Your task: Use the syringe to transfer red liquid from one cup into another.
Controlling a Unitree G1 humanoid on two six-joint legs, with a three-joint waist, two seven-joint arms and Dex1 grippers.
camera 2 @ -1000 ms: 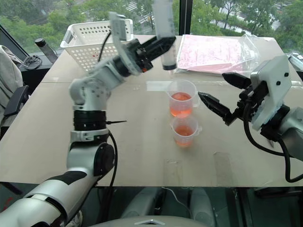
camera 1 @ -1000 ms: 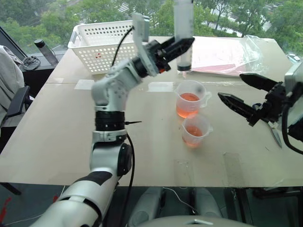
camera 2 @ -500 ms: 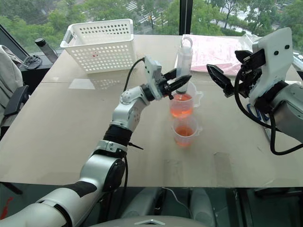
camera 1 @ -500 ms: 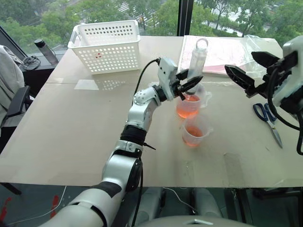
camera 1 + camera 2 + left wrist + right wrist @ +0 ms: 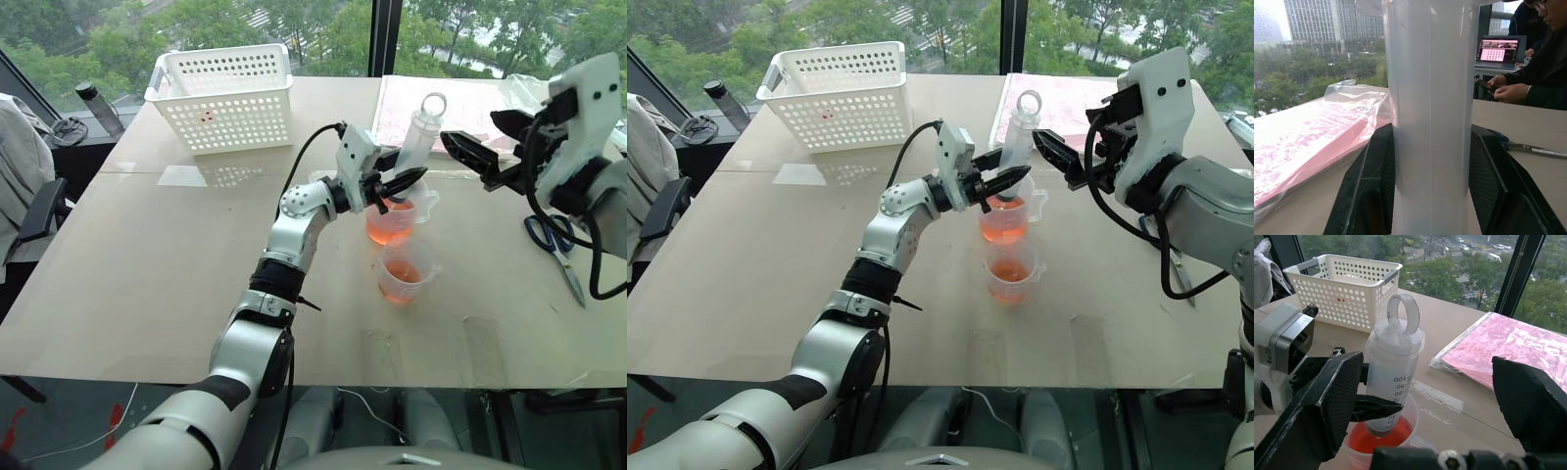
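The clear syringe [image 5: 415, 135] leans over the taller handled cup [image 5: 396, 231], its tip down inside at the red liquid [image 5: 389, 209]; whether the tip is immersed I cannot tell. My left gripper [image 5: 403, 168] is shut on the barrel [image 5: 1430, 117], one black finger [image 5: 1369, 196] on each side. The smaller cup [image 5: 404, 278] stands just in front and also holds red liquid. My right gripper [image 5: 471, 128] hangs open just right of the plunger ring [image 5: 1403, 308], touching nothing. Its fingers [image 5: 1322, 406] frame the syringe in the right wrist view.
A white perforated basket [image 5: 223, 93] stands at the table's far left. A pink plastic bag [image 5: 460, 108] lies flat behind the cups. Blue-handled scissors [image 5: 556, 245] rest on the right. A person [image 5: 1542, 73] sits at a far table with a laptop.
My left gripper has brought the syringe down from above the cups into the taller cup. My right gripper has risen and swung left toward the plunger top, still open.
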